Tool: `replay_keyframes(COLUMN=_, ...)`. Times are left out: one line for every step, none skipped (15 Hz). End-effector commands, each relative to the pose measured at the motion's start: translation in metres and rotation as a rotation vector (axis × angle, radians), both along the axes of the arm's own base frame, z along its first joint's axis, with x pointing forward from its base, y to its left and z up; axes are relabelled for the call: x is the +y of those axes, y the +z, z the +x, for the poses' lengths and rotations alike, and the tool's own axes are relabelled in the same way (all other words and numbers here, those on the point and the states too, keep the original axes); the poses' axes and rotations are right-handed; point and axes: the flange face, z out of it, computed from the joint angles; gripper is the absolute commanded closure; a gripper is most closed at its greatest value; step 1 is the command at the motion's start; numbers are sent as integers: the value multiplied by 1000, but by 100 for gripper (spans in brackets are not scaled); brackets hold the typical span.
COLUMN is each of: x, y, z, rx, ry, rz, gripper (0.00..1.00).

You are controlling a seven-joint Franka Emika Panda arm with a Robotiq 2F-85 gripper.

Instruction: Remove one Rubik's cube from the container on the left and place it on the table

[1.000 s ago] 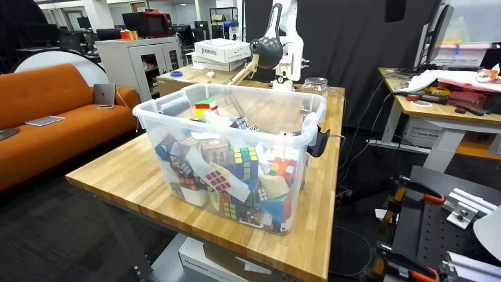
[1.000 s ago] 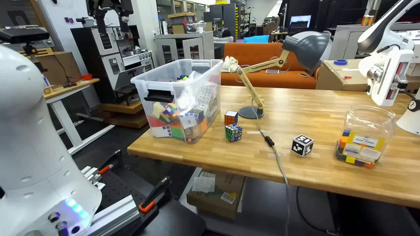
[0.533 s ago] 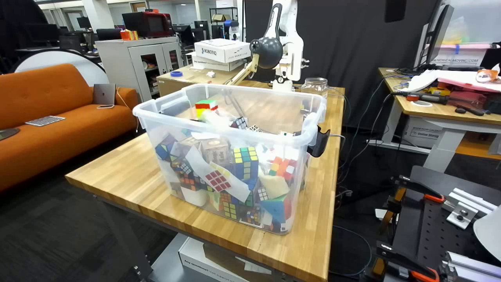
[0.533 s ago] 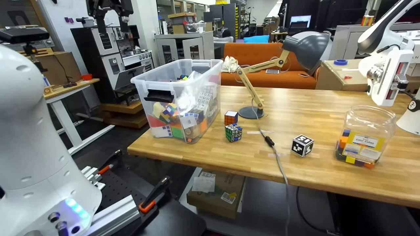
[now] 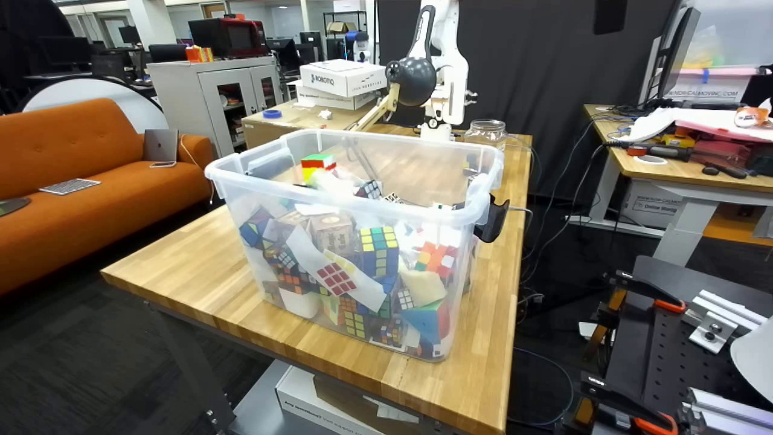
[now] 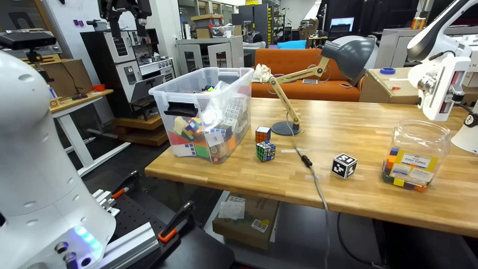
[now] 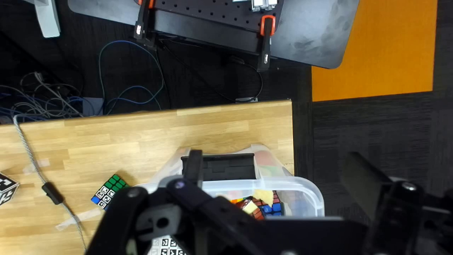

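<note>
Three loose cubes (image 6: 266, 151) on table (image 6: 287, 179), many Rubik's cubes (image 5: 379, 251) inside container (image 6: 203, 97); hangs higher than container with gripper (image 6: 129, 34) gaping, fingers (image 6: 115, 29) well apart.

In an exterior view, behind the hand (image 6: 129, 34), we see a toy kitchen (image 6: 129, 76). Well apart from the hand we find a desk lamp (image 6: 320, 70) and, farther off, a clear jar (image 6: 422, 140) of coloured blocks (image 6: 399, 182). Beyond the hand we see an orange sofa (image 6: 287, 61), and well below the hand a cardboard box (image 6: 239, 233).
</note>
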Motion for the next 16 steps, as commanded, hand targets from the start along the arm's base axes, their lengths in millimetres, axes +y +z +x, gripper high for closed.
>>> replay_keyframes(x=0, y=1, z=0, rx=1, ry=0, rz=0, gripper=0)
replay_keyframes(x=0, y=1, z=0, rx=1, ry=0, rz=0, gripper=0)
replay_keyframes(x=1, y=2, z=2, rx=-3, ry=3, rz=-3, gripper=0)
replay_keyframes(x=2, y=3, z=6, rx=-9, ry=4, rz=-19, gripper=0)
replay_keyframes(x=3, y=4, z=9, rx=-19, ry=3, rz=-20, gripper=0)
replay_keyframes(x=4, y=6, z=15, rx=-31, ry=-6, rz=-11, gripper=0)
replay_keyframes(x=5, y=8, z=21, rx=-42, ry=-19, rz=-5, gripper=0)
replay_keyframes(x=7, y=7, z=30, rx=-49, ry=-44, rz=8, gripper=0)
replay_keyframes(x=7, y=7, z=38, rx=-55, ry=-71, rz=22, gripper=0)
replay_keyframes(x=8, y=3, z=48, rx=-54, ry=-108, rz=30, gripper=0)
replay_keyframes(x=6, y=0, z=57, rx=-59, ry=-148, rz=30, gripper=0)
replay_keyframes(x=4, y=-4, z=66, rx=-56, ry=-185, rz=35, gripper=0)
replay_keyframes(x=3, y=-6, z=73, rx=-56, ry=-216, rz=35, gripper=0)
replay_keyframes(x=3, y=-8, z=77, rx=-49, ry=-234, rz=38, gripper=0)
replay_keyframes(x=3, y=-11, z=68, rx=-59, ry=-185, rz=18, gripper=0)
replay_keyframes(x=3, y=-13, z=73, rx=-52, ry=-201, rz=18, gripper=0)
